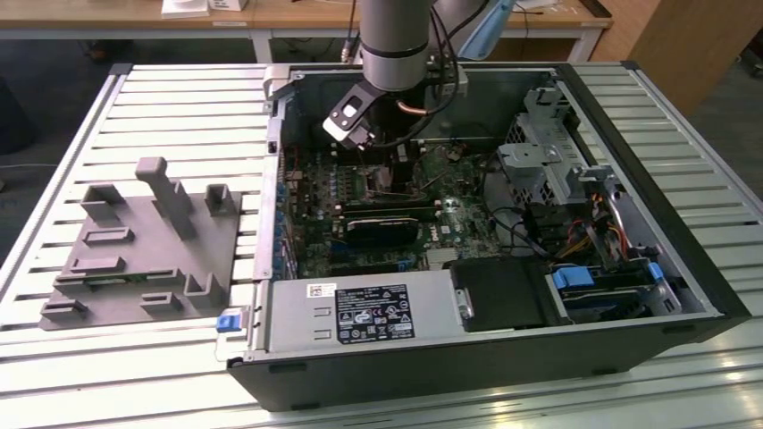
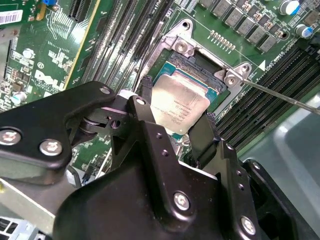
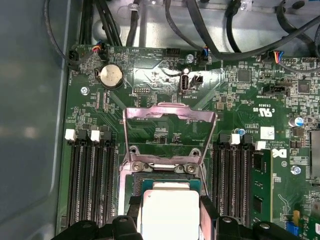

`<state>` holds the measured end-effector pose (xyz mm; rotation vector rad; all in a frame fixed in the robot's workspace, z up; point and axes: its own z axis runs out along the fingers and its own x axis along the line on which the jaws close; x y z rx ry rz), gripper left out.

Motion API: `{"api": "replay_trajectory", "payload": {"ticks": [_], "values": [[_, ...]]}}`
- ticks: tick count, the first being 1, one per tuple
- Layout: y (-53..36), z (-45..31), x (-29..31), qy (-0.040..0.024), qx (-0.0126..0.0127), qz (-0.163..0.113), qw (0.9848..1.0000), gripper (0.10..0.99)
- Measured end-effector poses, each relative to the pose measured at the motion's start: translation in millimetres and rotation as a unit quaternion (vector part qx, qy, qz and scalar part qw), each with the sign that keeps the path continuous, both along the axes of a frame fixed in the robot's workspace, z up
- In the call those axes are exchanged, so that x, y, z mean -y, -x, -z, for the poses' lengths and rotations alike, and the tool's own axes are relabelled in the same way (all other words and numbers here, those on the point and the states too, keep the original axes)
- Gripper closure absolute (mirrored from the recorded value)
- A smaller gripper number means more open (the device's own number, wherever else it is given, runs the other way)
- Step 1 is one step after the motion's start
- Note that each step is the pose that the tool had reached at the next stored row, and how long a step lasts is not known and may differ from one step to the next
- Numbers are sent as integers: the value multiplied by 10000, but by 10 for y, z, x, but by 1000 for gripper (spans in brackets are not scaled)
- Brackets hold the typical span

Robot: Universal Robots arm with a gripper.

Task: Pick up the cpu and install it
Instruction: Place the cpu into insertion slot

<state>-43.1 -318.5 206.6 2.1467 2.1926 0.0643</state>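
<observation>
Support surface: a slatted light-metal worktable (image 1: 179,98), its slats running across the exterior view. Two items rest directly on it. An open black computer case (image 1: 477,371) lies on its side across the middle and the exterior view's right, and a grey fixture plate (image 1: 131,241) with upright blocks sits just beside it on the exterior view's left.

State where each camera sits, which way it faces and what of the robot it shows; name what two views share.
Exterior view: off the arm, looking down into the open computer case; shows the arm.
First wrist view: on the wrist, facing the motherboard and raised socket frame; shows the gripper.
Second wrist view: on the wrist, looking past the gripper's body at the socket.
Both wrist views share the cpu between the fingers.
</observation>
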Motion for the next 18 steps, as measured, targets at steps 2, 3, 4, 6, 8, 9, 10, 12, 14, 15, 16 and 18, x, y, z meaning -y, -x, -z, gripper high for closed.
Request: {"api": "replay_trajectory", "payload": {"ticks": [2, 3, 4, 6, 8, 9, 10, 12, 14, 15, 16, 18], "values": [[4, 18, -3, 1, 0, 0, 10000, 545], [4, 25, -4, 1, 0, 1, 10000, 545], [5, 32, -5, 1, 0, 1, 10000, 545], [5, 46, -9, 1, 0, 2, 10000, 545], [5, 57, -15, 1, 0, 3, 10000, 545], [5, 63, -19, 1, 0, 4, 10000, 545], [5, 68, -22, 1, 0, 6, 10000, 545], [5, 79, -28, 0, 0, 10, 10000, 545], [5, 90, -35, 0, 0, 11, 10000, 545], [5, 96, -37, 0, 0, 12, 10000, 545], [5, 103, -39, 0, 0, 12, 10000, 545], [5, 117, -43, 1, 0, 13, 10000, 545]]}}
